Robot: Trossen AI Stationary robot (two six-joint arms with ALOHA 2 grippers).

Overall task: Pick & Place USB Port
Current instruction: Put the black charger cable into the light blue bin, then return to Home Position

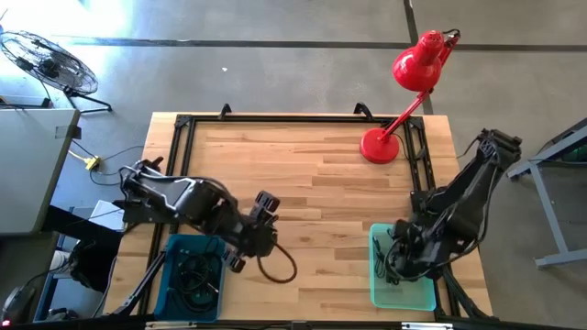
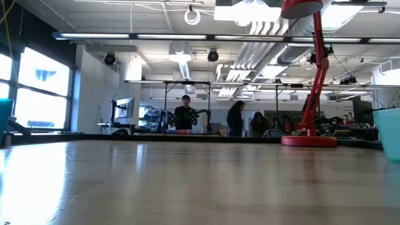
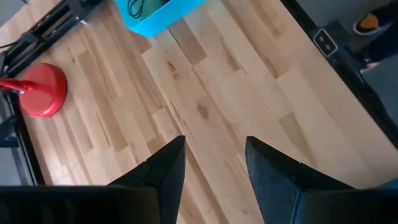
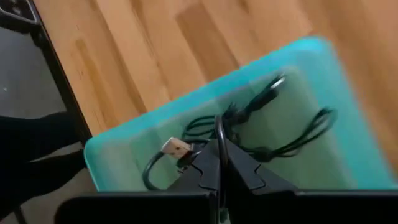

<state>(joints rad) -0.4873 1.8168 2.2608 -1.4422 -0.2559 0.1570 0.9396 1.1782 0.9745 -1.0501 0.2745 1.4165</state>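
Your wooden table [image 1: 312, 192] with red lamp [image 1: 381, 145], people beyond in the room, right gripper [image 4: 219, 177] pinched on a USB cable [image 4: 217, 134] over the green bin [image 4: 118, 152], left gripper [image 3: 211, 158] part open, empty, beside blue bin [image 1: 170, 275].

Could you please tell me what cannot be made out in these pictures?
1. Right tool shut on USB cable: in the high view, hidden under its own arm.
2. Blue bin contents: high view, too small; left arm overlaps.
3. Green bin: low view, cut off by the edge.
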